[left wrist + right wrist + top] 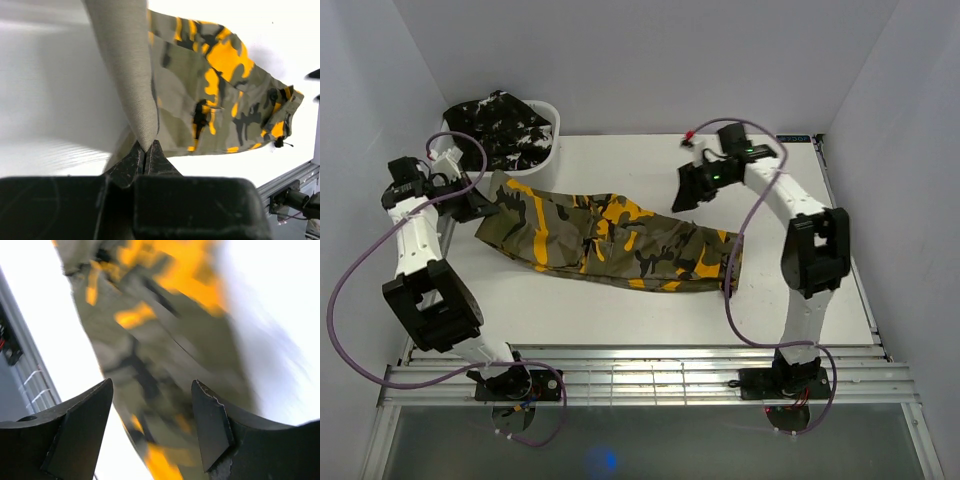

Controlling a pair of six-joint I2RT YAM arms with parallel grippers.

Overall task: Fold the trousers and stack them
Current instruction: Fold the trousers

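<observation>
left gripper (146, 150): jaws pinching shut on an edge of the olive trousers (610, 240), cloth rising up from the tips
right gripper (150, 425): jaws standing wide apart, holding nothing, hanging above the olive cloth; view blurred
olive trousers: lying stretched across the table (620, 310), left end lifted at the left gripper
black trousers (505, 125): sitting bunched in the tub (548, 150), far left corner
</observation>
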